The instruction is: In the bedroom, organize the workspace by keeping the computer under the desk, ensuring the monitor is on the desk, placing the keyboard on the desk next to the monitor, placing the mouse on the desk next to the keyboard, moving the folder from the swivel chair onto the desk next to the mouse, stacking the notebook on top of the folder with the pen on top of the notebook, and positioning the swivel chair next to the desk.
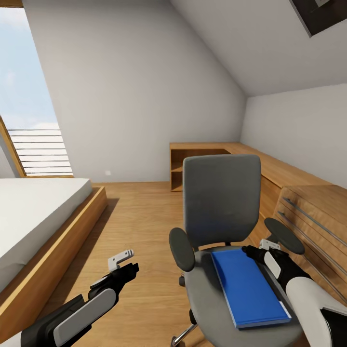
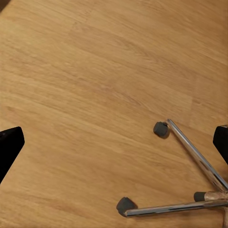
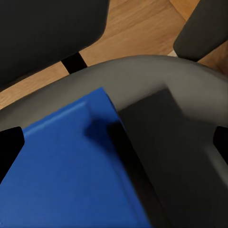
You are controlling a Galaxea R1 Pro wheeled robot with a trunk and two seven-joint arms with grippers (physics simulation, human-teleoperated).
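Note:
The swivel chair [image 1: 221, 202] stands in front of me with its grey back upright, and the blue folder [image 1: 248, 286] lies flat on its seat [image 3: 166, 90]. My right gripper [image 1: 251, 251] hangs open just above the folder's [image 3: 71, 175] far corner, between the backrest and the right armrest [image 1: 284, 235]; its fingertips [image 3: 9, 147] hold nothing. My left gripper [image 1: 126, 264] is open over the floor to the chair's left, above the chrome base and castors [image 2: 161, 128]. The desk, monitor, keyboard, mouse, computer, notebook and pen are out of view.
A low bed [image 1: 38, 207] in a wooden frame runs along the left. A light wooden drawer unit [image 1: 308, 217] stands close on the chair's right, joined to a low shelf unit [image 1: 202, 164] at the back wall. Wooden floor [image 1: 140, 217] lies open between bed and chair.

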